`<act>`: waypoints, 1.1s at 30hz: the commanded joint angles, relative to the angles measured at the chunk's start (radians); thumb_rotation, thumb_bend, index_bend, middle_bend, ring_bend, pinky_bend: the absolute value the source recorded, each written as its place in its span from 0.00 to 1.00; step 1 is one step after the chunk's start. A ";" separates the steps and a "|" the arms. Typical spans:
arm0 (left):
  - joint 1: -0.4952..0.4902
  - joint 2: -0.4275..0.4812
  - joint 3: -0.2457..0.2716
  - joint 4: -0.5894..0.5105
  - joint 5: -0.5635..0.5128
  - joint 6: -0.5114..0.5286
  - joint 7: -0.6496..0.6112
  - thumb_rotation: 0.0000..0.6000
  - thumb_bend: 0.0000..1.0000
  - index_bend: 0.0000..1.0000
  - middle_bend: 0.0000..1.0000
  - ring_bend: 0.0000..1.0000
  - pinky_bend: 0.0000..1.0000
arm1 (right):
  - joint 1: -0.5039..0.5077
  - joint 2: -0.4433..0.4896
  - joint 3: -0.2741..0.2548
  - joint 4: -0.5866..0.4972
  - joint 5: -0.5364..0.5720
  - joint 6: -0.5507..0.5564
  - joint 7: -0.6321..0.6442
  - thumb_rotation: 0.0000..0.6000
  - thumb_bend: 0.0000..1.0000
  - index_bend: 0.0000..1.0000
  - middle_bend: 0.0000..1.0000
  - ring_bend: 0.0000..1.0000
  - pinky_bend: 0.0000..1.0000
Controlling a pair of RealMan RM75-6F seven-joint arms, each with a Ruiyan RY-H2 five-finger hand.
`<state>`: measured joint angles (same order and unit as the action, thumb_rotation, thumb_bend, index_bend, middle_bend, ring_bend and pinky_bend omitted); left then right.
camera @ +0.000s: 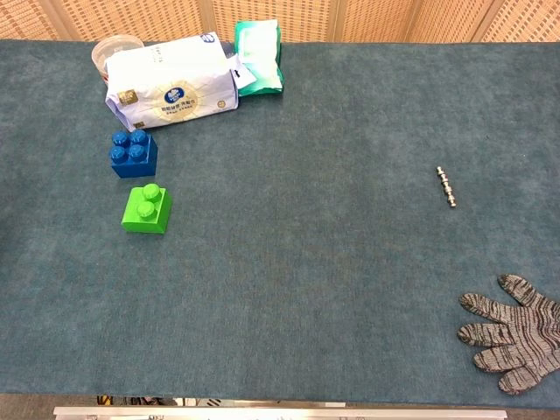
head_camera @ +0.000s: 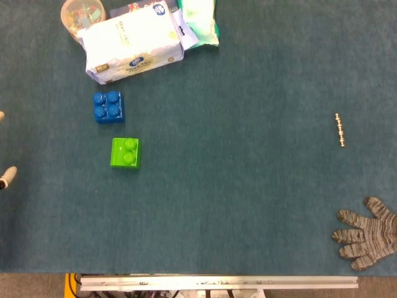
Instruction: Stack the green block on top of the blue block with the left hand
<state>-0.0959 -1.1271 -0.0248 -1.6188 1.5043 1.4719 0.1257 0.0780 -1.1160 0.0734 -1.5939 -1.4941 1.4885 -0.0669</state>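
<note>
The green block (head_camera: 125, 153) sits on the teal tabletop (head_camera: 236, 186), studs up, just in front of the blue block (head_camera: 108, 107); a narrow strip of cloth shows between them, so they do not touch. Both lie on the left side, and nothing holds either one.

Of the left hand (head_camera: 6, 177) only pale tips show at the left edge of the head view, well apart from the blocks. Its fingers are apart. The chest view does not show it.

An empty grey knit glove lies flat on the tabletop at the near right corner, fingers (camera: 480, 305) spread.

Behind the blue block lie a white packet (camera: 172, 81), a green packet (camera: 260, 58) and a small tub (camera: 114, 48). A short metal chain (camera: 448, 187) lies alone on the right.
</note>
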 commanded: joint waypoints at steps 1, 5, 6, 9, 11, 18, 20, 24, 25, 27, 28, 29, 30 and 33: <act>-0.002 -0.001 0.001 0.001 0.001 -0.003 0.001 1.00 0.17 0.16 0.19 0.17 0.06 | 0.001 0.000 0.001 0.002 0.000 0.000 0.001 1.00 0.23 0.31 0.35 0.22 0.22; -0.006 0.000 0.001 0.006 0.012 0.000 -0.006 1.00 0.17 0.16 0.19 0.17 0.06 | 0.005 0.009 0.008 -0.003 -0.003 0.004 0.006 1.00 0.23 0.31 0.35 0.22 0.22; -0.007 0.001 0.000 0.007 0.016 0.000 -0.009 1.00 0.17 0.16 0.19 0.17 0.06 | 0.006 0.013 0.011 -0.005 -0.005 0.006 0.006 1.00 0.23 0.31 0.35 0.22 0.22; -0.011 0.004 0.003 0.007 0.026 -0.002 -0.020 1.00 0.17 0.16 0.20 0.17 0.06 | 0.012 0.024 0.023 -0.013 -0.014 0.019 0.008 1.00 0.23 0.31 0.35 0.22 0.22; -0.015 0.009 0.006 0.006 0.034 -0.008 -0.030 1.00 0.17 0.16 0.20 0.17 0.06 | 0.015 0.031 0.030 -0.017 -0.018 0.025 0.007 1.00 0.23 0.31 0.35 0.22 0.22; -0.058 0.033 0.023 0.001 0.095 -0.059 -0.112 1.00 0.17 0.16 0.20 0.17 0.06 | 0.026 0.048 0.044 -0.033 -0.018 0.027 -0.006 1.00 0.23 0.31 0.35 0.22 0.22; -0.082 0.046 0.030 0.008 0.115 -0.091 -0.155 1.00 0.17 0.16 0.20 0.17 0.06 | 0.027 0.052 0.044 -0.039 -0.014 0.023 -0.009 1.00 0.23 0.31 0.35 0.22 0.22; -0.129 0.056 0.036 0.012 0.138 -0.150 -0.198 1.00 0.17 0.17 0.20 0.17 0.06 | 0.028 0.053 0.043 -0.043 -0.009 0.019 -0.013 1.00 0.23 0.31 0.35 0.22 0.22; -0.144 0.057 0.036 0.013 0.145 -0.170 -0.207 1.00 0.17 0.17 0.20 0.17 0.06 | 0.028 0.053 0.043 -0.043 -0.007 0.018 -0.013 1.00 0.23 0.31 0.35 0.22 0.22; -0.168 0.057 0.036 0.016 0.149 -0.201 -0.222 1.00 0.17 0.17 0.20 0.17 0.06 | 0.027 0.054 0.042 -0.044 -0.006 0.017 -0.015 1.00 0.23 0.31 0.35 0.22 0.22; -0.185 0.057 0.035 0.017 0.147 -0.224 -0.232 1.00 0.17 0.17 0.19 0.17 0.06 | 0.027 0.054 0.041 -0.045 -0.005 0.016 -0.016 1.00 0.23 0.31 0.35 0.22 0.22; -0.198 0.056 0.033 0.018 0.144 -0.242 -0.240 1.00 0.17 0.17 0.19 0.17 0.06 | 0.027 0.055 0.041 -0.046 -0.004 0.016 -0.016 1.00 0.23 0.31 0.35 0.22 0.22; -0.210 0.054 0.030 0.019 0.140 -0.259 -0.247 1.00 0.17 0.18 0.19 0.17 0.06 | 0.027 0.055 0.041 -0.046 -0.005 0.016 -0.016 1.00 0.23 0.31 0.35 0.22 0.22; -0.252 0.043 0.017 0.029 0.117 -0.317 -0.274 1.00 0.17 0.19 0.19 0.17 0.06 | 0.027 0.055 0.039 -0.046 -0.004 0.015 -0.015 1.00 0.23 0.31 0.35 0.22 0.22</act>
<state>-0.3195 -1.0772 0.0012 -1.5972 1.6367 1.1884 -0.1263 0.1053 -1.0610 0.1127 -1.6400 -1.4984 1.5036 -0.0822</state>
